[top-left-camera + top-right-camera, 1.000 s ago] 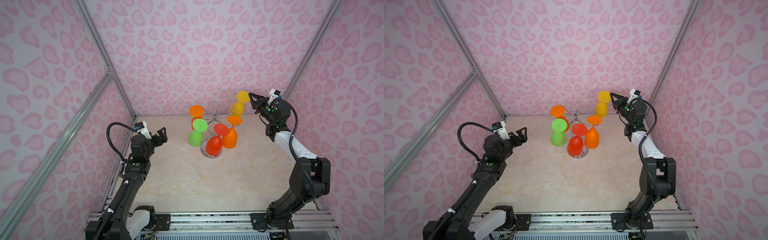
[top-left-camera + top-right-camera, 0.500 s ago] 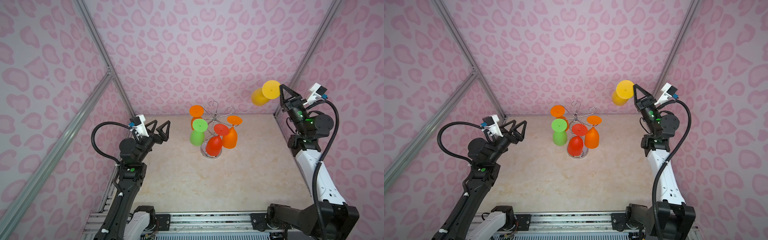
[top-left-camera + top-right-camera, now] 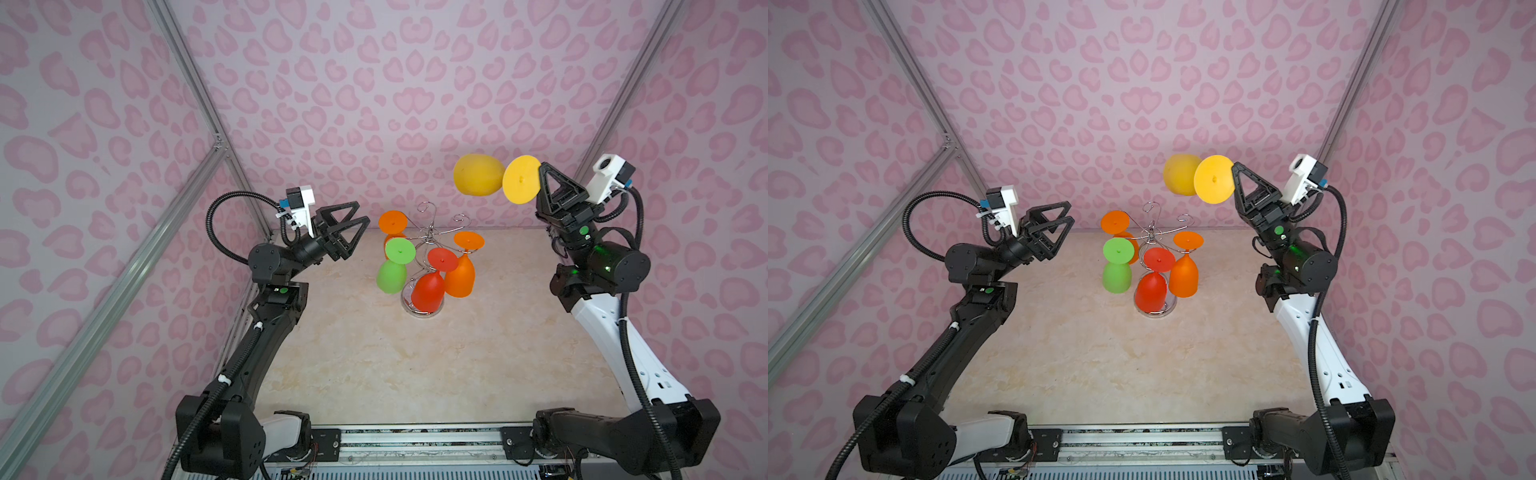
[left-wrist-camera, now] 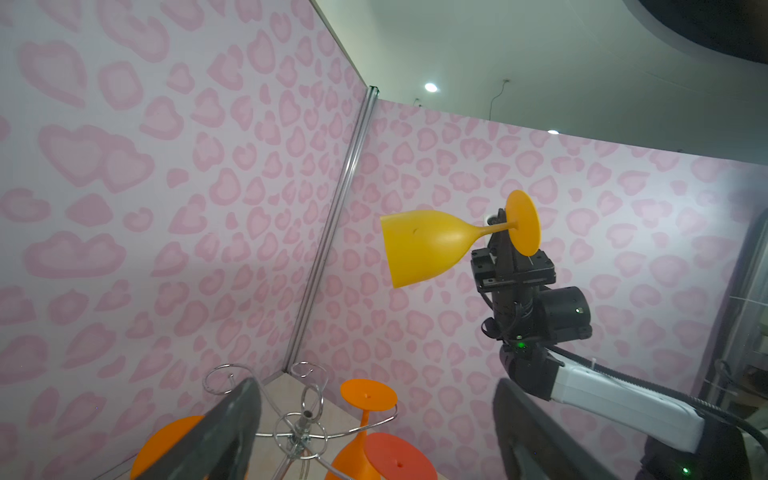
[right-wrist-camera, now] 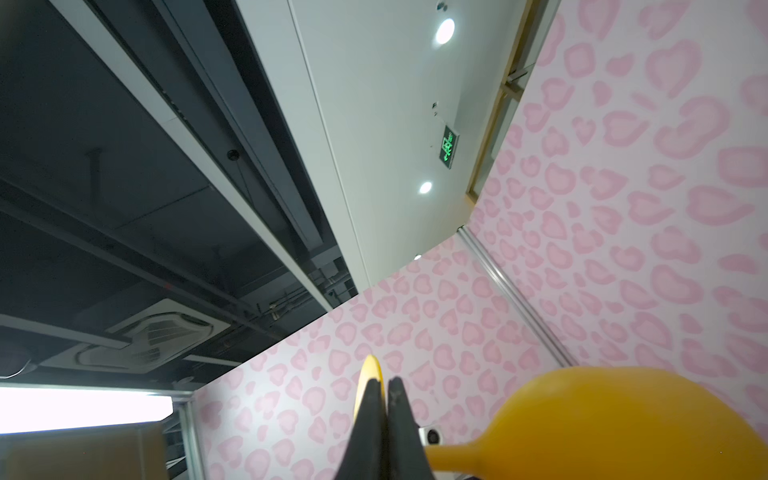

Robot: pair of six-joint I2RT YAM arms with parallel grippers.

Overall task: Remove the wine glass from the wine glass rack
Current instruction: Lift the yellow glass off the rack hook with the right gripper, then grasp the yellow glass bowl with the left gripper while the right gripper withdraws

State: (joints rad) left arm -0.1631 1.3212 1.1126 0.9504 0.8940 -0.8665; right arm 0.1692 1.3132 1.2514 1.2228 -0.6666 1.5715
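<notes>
High over the table (image 3: 374, 353), well clear of the rack (image 3: 430, 232), the right gripper (image 3: 542, 169) pinches the yellow glass (image 3: 476, 174) by its stem, bowl lying sideways. Near the rack the left gripper (image 3: 356, 223) hangs open and empty. To finish well, I'd turn the glass upright slowly and lower it onto bare table, away from the four hanging glasses (image 3: 430, 286).

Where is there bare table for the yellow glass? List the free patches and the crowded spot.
Free: the wide tabletop between the base of the rack and the front rail; also the strip between the orange glass beside the red one and the right arm. Crowded: the back middle, where four glasses hang around the rack. The right gripper holds the yellow glass aloft.
</notes>
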